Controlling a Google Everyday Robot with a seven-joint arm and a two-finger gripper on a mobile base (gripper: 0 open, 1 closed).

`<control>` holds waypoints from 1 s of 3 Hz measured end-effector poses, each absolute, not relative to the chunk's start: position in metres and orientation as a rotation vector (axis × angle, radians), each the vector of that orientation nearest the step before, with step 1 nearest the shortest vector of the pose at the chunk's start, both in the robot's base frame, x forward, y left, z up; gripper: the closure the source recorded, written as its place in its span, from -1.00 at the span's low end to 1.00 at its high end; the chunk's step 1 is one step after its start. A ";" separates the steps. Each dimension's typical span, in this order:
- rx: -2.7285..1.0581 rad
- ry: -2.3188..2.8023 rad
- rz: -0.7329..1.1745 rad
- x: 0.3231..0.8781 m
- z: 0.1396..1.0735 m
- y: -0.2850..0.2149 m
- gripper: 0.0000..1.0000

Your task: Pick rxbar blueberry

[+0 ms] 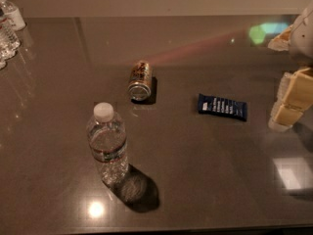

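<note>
My gripper (pixel 289 104) hangs just right of the rxbar blueberry (pixel 222 106), well above the table (pixel 195 190) and half cut off by the picture's edge. Only its tan pads and some white casing show. Whether it is open or closed I cannot tell, but it is clear of the bar.

The rxbar blueberry lies flat on the dark table, its long side running left to right and tilted slightly. The wrapper is navy with white lettering (too small for me to read).

Left of the bar and a little farther back, a brown-and-silver can (pixel 141 81) lies on its side, its silver end turned toward the camera. Its label is a blur of brown and white.

Further left of the bar and nearer the front edge stands a clear water bottle (pixel 107 148), upright, with a white cap on. A pale band of label wraps its middle, and I cannot make out how full it is. Its shadow falls to its right on the tabletop.

Far to the left of the bar, at the back corner, more clear bottles (pixel 7 31) are cropped by the frame.
</note>
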State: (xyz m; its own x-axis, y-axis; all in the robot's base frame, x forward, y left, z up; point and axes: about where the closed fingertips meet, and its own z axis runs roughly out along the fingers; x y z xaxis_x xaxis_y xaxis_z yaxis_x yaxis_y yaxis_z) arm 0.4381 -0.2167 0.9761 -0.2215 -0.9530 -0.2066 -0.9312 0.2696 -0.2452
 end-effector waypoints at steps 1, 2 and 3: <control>-1.725 2.232 -0.098 0.438 0.976 -0.217 -1.00; -1.722 2.232 -0.091 0.441 0.974 -0.216 -1.00; -1.696 2.231 -0.026 0.464 0.950 -0.214 -1.00</control>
State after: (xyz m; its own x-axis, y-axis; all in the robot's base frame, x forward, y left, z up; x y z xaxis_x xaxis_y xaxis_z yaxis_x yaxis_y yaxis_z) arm 0.4638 -0.2138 0.9499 -0.2317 -0.9391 -0.2537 -0.9330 0.2883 -0.2152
